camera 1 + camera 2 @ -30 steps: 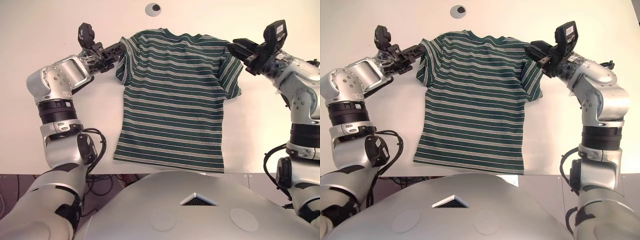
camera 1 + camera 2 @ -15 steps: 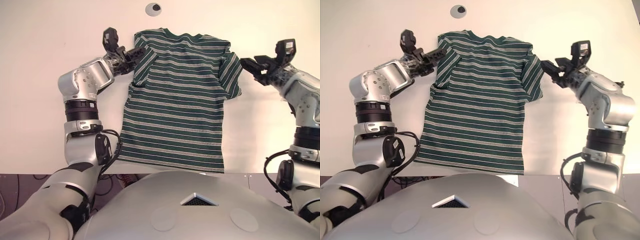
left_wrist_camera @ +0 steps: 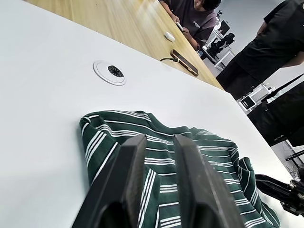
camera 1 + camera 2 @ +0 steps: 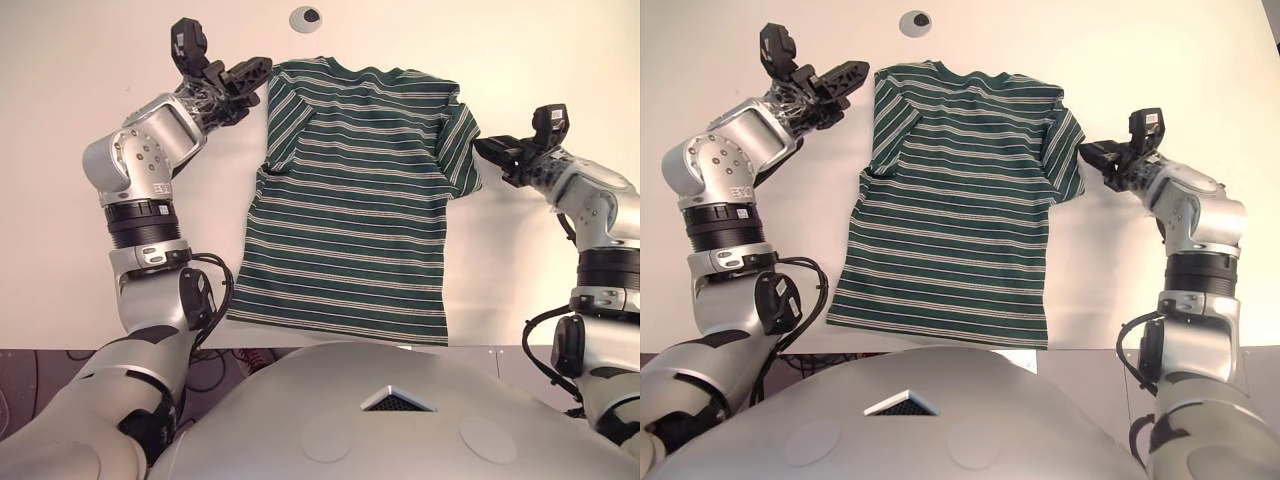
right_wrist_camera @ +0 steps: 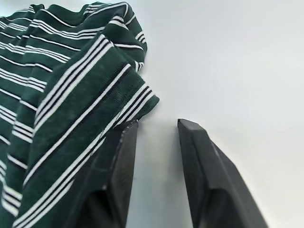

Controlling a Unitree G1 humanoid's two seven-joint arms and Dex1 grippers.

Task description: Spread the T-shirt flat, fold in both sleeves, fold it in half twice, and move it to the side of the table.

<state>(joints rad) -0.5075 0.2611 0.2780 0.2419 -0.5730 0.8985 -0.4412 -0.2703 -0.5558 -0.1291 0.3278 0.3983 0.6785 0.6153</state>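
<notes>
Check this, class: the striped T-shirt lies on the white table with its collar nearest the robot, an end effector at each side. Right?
No: the left eye view shows the collar of the T-shirt farthest from the robot, the hem nearest. It does lie on the white table, left end effector and right end effector at its sides.

**Arms.** The left arm and right arm are built of rounded silver-grey shells joined by black ribbed rings. There is small dark print on the left upper shell, and a looped black cable runs outside each lower joint. **Grippers.** The left gripper and right gripper are black, and each carries a black box-shaped camera housing behind it. Their paired fingers are matt dark grey and flat-sided, tapering to blunt tips.
</notes>
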